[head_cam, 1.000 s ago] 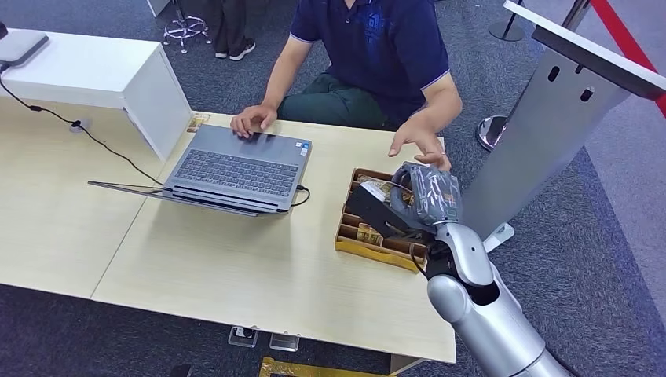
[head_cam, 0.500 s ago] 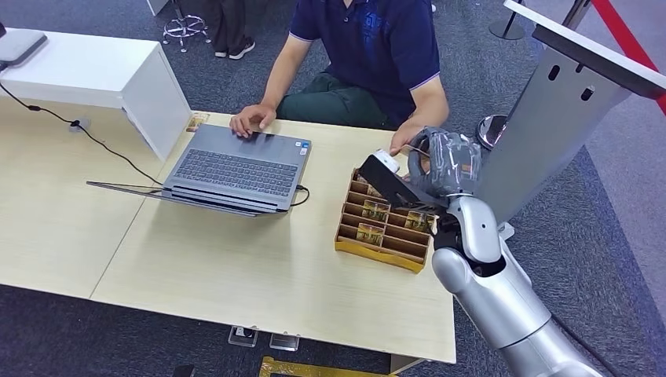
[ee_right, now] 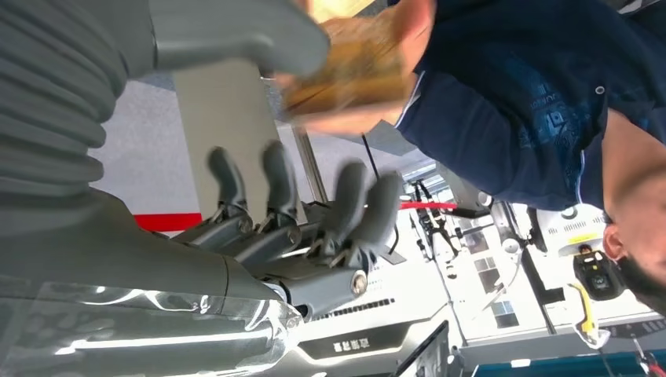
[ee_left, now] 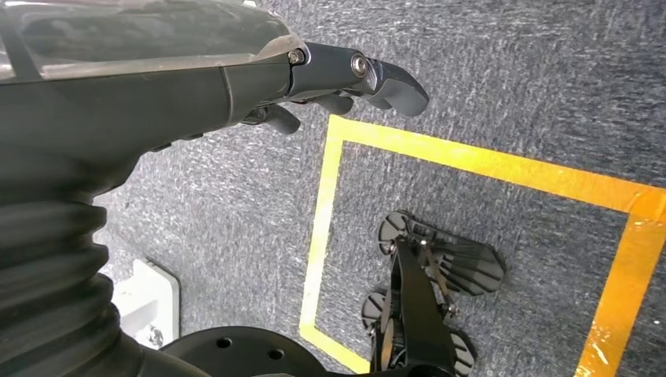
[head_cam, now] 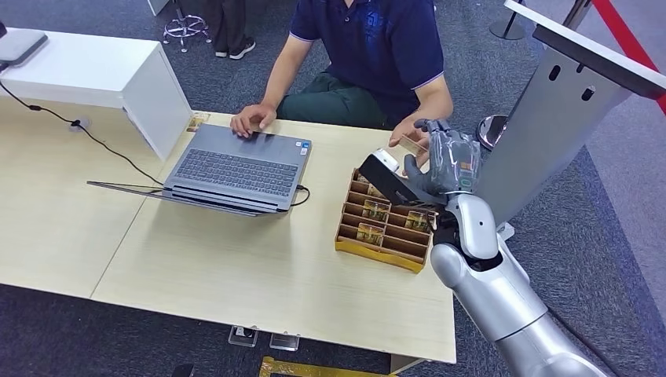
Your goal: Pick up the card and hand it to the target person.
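1. The big pale table (head_cam: 236, 267) goes from the left side to the right side.
2. A person (head_cam: 369, 47) in a dark blue shirt sits at the far side of the table.
3. A tall grey stand (head_cam: 550, 118) is on the floor to the right of the table.
4. A white box (head_cam: 94, 71) sits at the far left of the table.
5. An open laptop (head_cam: 236, 169) lies in the middle, and 1 of the person's hands rests on its far edge.
6. The silver right arm (head_cam: 503, 306) comes up from the near right corner.
7. A brown tray (head_cam: 377, 250) with many small slots sits on the right part of the table, with a few small cards (head_cam: 375, 210) in its slots.
8. The right hand (head_cam: 448, 161) is up in the air over the far end of the tray. Its fingers (ee_right: 345, 204) are straight and spread out, and they do not touch the card.
9. The left hand (ee_left: 236, 78) hangs over the grey floor by a yellow line (ee_left: 487, 161). It is loose and has nothing in it.
10. The person's other hand (head_cam: 410, 140) is just beside the right hand.
11. The card (ee_right: 353, 67) is brown and blurry. The person's fingers pinch it, right by the tip of the robot's thumb (ee_right: 236, 35).
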